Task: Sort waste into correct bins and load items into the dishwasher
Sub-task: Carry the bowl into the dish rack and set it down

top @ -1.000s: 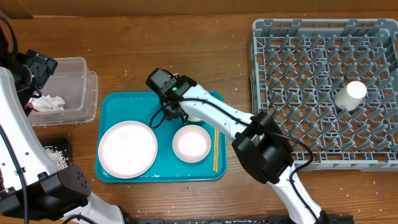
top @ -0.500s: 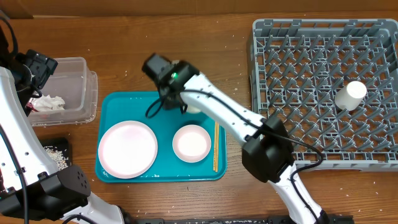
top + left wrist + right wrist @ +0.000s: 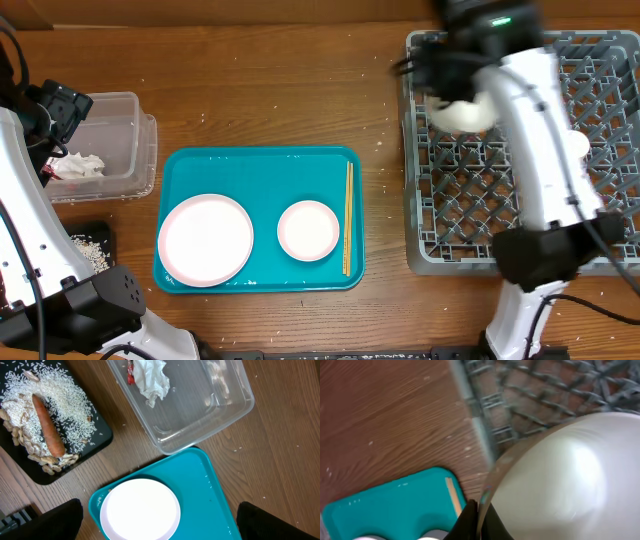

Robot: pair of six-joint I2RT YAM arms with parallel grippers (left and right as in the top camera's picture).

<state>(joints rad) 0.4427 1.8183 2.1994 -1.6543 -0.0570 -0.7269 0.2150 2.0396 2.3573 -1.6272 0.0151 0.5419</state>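
My right gripper (image 3: 479,519) is shut on the rim of a white bowl (image 3: 570,475) and holds it above the left part of the grey dish rack (image 3: 600,250); from overhead the bowl (image 3: 462,112) shows blurred under the arm. A white cup (image 3: 577,146) lies in the rack, partly behind the arm. On the teal tray (image 3: 200,165) sit a large white plate (image 3: 205,240), a small white dish (image 3: 308,229) and wooden chopsticks (image 3: 347,218). My left gripper (image 3: 159,522) is wide open and empty above the plate (image 3: 140,510) and the tray's left end.
A clear plastic bin (image 3: 125,125) at the left holds crumpled tissue (image 3: 78,166). A black tray (image 3: 95,435) in front of it holds rice, peanuts and a carrot (image 3: 48,425). Rice grains are scattered on the wooden table.
My right gripper lifted the white bowl off the back of the teal tray and swung it right, to above the dish rack. The left arm has not moved.
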